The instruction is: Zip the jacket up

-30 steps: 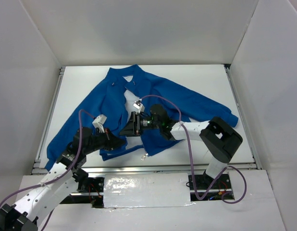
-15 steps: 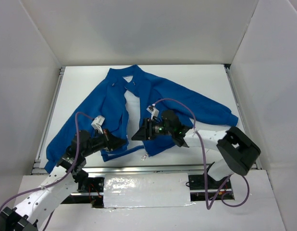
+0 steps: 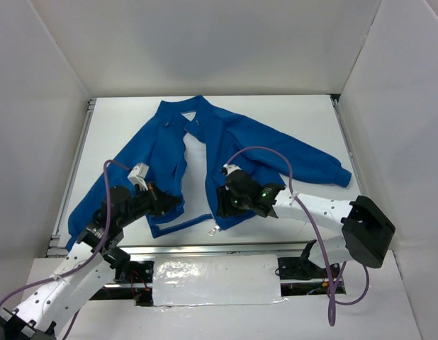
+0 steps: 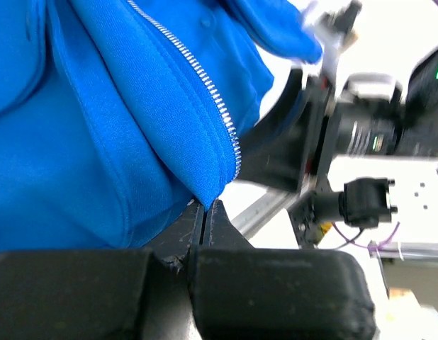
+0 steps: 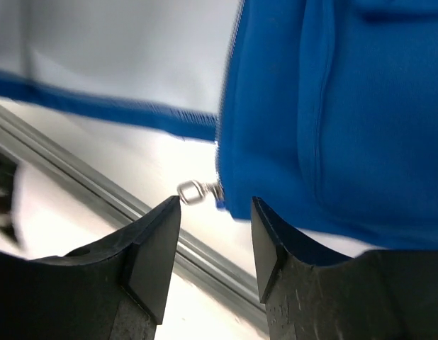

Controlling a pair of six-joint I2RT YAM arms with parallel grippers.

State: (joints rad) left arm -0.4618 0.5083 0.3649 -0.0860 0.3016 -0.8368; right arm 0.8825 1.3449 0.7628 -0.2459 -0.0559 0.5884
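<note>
Lying unzipped on the worktop (image 3: 304,120), collar toward the far edge, hem at the near edge: jacket (image 3: 240,142). Jaws of left gripper (image 4: 205,207) pinched tight on its hem corner below the zipper teeth (image 4: 205,78). Jaws of right gripper (image 5: 214,205) spread, empty, zipper pull (image 5: 194,190) between the tips.

I see a white table (image 3: 297,117) with aluminium rails (image 3: 72,170) along its edges. Plain white panels box it in: back wall (image 3: 205,42), left wall (image 3: 27,142), right wall (image 3: 407,127). Light's flat, bright.
</note>
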